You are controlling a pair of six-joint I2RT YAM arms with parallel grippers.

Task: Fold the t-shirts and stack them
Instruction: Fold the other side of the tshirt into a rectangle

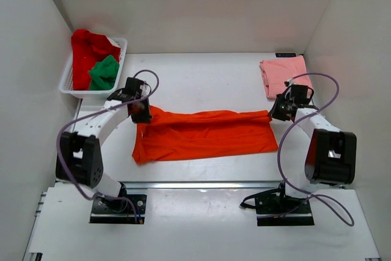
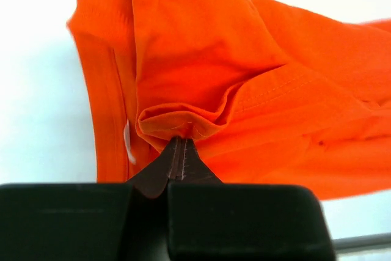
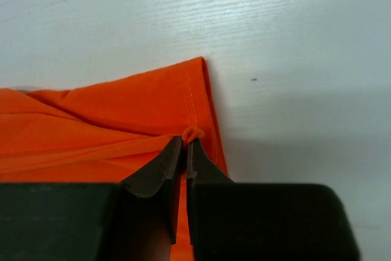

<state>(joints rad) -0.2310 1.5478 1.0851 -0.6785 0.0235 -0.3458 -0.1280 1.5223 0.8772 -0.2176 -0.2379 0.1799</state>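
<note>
The bright orange t-shirt [image 1: 204, 134] lies stretched in a long band across the table's middle. My left gripper [image 1: 142, 113] is shut on its upper left corner; in the left wrist view the closed gripper [image 2: 181, 140] pinches a bunched fold of orange cloth [image 2: 201, 84]. My right gripper [image 1: 273, 113] is shut on the upper right corner; in the right wrist view the gripper [image 3: 187, 140] pinches the hemmed edge of the orange cloth [image 3: 122, 120]. A folded salmon pink t-shirt [image 1: 284, 75] lies at the back right. The red t-shirt [image 1: 85, 53] and green t-shirt [image 1: 104, 73] lie in the basket.
The white slotted basket [image 1: 68, 82] stands at the back left, just behind my left arm. White walls enclose the table on three sides. Bare table surface [image 3: 275, 41] shows right of the orange shirt's edge. A metal rail [image 1: 201, 184] runs along the near edge.
</note>
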